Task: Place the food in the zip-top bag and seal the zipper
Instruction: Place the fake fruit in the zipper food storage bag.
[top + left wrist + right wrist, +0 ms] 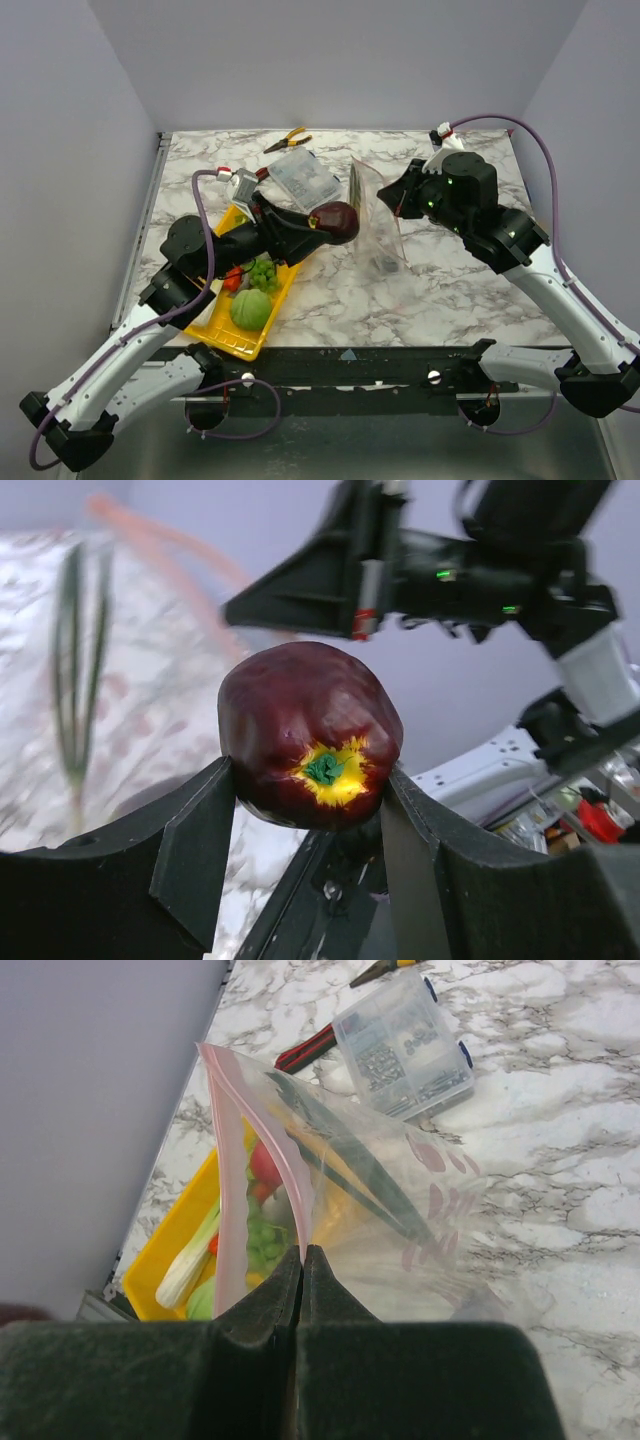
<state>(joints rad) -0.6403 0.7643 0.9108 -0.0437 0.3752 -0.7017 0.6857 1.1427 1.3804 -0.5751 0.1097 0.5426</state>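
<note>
- Left wrist view: our left gripper (305,810) clamped the dark red-brown ball (310,735), carrying it.
- Our right gripper (301,1272) pinched the bag (340,1190) upright, mouth open.
- Next, we judged: ball into mouth.

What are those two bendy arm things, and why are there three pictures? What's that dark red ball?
Those are two robot arms bolted to a marble table. One picture looks down from above; the other two come from little cameras on each arm's wrist. The left gripper has its jaws squeezed around a dark red toy fruit with a yellow and green spot, lifted above the table. The right gripper pinches the edge of a clear zip-top bag, holding it up so its pink-edged mouth faces the fruit. A yellow tray holds more toy food, such as a round green cabbage. A clear box and pliers lie at the back.
</note>
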